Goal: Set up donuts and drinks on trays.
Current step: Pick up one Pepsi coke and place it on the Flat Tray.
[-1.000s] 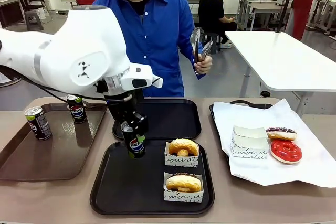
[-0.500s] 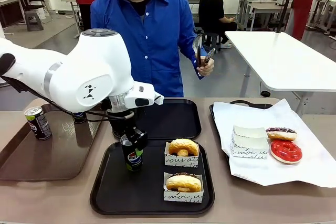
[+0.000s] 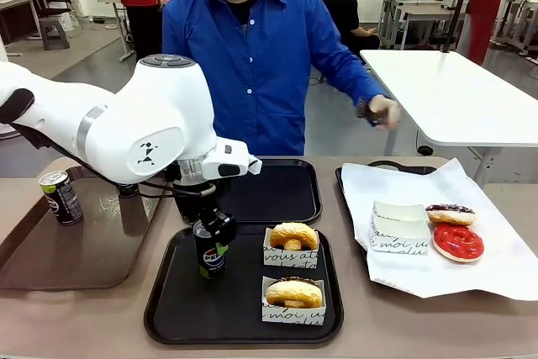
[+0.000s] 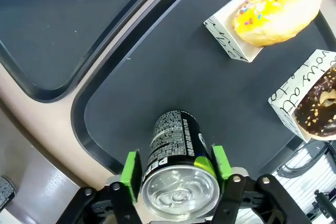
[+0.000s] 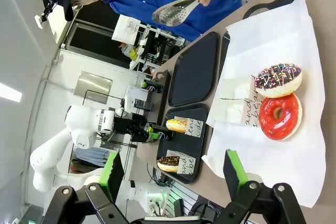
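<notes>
Front view, can: the can (image 3: 210, 256) stands upright left of centre in the frame, on the upper left part of the near tray (image 3: 155, 317).
Left wrist view, axis: the can's silver top sits at bottom centre and its body runs up the frame away from the lens. Its long axis therefore lines up with the fingers.
Left gripper: the left gripper (image 4: 176, 167) straddles the can's upper part, with one green pad close to each flank. Whether the pads are pressing or standing a hair off cannot be told.
Key relation: the can is directly between the fingers, neither ahead nor off to one side, and its base appears to rest on the tray floor. The clean way out looks to be straight back along the can's axis, since a sideways pull could tip it.
Neighbours: two donuts (image 3: 293, 235) in paper sleeves sit just right of the can, apart from it.
Right gripper: in the right wrist view the right gripper (image 5: 173, 174) has its pads spread wide with nothing between them, well away from the near tray.
Nearer arm: the left.
What is left, as a judgement: the far tray (image 3: 269, 191), upper centre, is bare. A spare can (image 3: 60, 197) waits on the brown tray (image 3: 84, 250) at frame left, on the left arm's side.
</notes>
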{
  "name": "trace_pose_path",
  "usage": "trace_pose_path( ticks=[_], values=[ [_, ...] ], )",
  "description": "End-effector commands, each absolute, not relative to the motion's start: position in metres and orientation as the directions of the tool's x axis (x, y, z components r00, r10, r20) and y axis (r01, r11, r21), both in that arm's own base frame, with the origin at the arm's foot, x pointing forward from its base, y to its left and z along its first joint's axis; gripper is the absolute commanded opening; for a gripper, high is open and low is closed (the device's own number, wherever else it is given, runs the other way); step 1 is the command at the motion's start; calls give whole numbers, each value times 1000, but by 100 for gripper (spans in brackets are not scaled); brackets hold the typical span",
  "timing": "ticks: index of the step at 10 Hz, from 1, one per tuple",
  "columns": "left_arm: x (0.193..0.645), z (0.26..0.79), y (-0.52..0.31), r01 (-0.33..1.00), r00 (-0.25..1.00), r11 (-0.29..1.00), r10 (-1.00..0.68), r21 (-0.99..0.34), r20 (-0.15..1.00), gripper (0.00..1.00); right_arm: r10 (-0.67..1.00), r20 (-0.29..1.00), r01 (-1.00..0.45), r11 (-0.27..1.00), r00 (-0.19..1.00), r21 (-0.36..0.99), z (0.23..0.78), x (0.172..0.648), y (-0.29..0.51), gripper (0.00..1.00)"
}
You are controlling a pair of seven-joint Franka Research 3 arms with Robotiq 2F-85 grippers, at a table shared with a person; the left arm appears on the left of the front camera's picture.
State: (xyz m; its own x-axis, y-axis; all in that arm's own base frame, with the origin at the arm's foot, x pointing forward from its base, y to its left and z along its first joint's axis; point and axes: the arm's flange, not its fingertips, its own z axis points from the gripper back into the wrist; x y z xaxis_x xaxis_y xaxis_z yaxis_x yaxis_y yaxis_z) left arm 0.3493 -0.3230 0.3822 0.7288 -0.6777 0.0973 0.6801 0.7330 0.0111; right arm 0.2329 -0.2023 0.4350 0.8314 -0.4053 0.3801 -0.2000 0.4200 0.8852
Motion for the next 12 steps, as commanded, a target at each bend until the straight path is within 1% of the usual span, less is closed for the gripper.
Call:
trace_pose_path(
  ticks=[1, 2, 3, 4, 6, 8, 9, 10, 11, 12],
  values=[
    [350, 392, -328, 655, 749, 755, -654, 26, 111, 100, -406, 394, -220, 411, 825, 885, 434, 234, -203, 100],
    [350, 401, -325, 635, 763, 772, -632, 25, 133, 100, -406, 394, -220, 411, 825, 885, 434, 234, -203, 100],
    [354, 413, -319, 612, 779, 790, -607, 16, 155, 91, -406, 394, -220, 411, 825, 885, 434, 234, -203, 100],
    [359, 425, -311, 577, 803, 816, -569, 6, 177, 100, -406, 394, -220, 411, 825, 885, 434, 234, -203, 100],
    [358, 446, -296, 522, 839, 852, -505, -35, 202, 100, -406, 394, -220, 411, 825, 885, 434, 234, -203, 100],
    [349, 464, -283, 484, 855, 874, -465, -36, 230, 100, -406, 394, -220, 411, 825, 885, 434, 234, -203, 100],
    [345, 470, -279, 488, 854, 873, -474, -11, 216, 100, -406, 394, -220, 411, 825, 885, 434, 234, -203, 100],
    [344, 470, -276, 477, 861, 878, -477, 42, 178, 100, -406, 394, -220, 411, 825, 885, 434, 234, -203, 100],
    [356, 469, -284, 510, 841, 860, -491, -28, 229, 100, -406, 394, -220, 411, 825, 885, 434, 234, -203, 100],
    [356, 469, -284, 510, 841, 860, -491, -28, 229, 100, -406, 394, -220, 411, 825, 885, 434, 234, -203, 100]
  ],
)
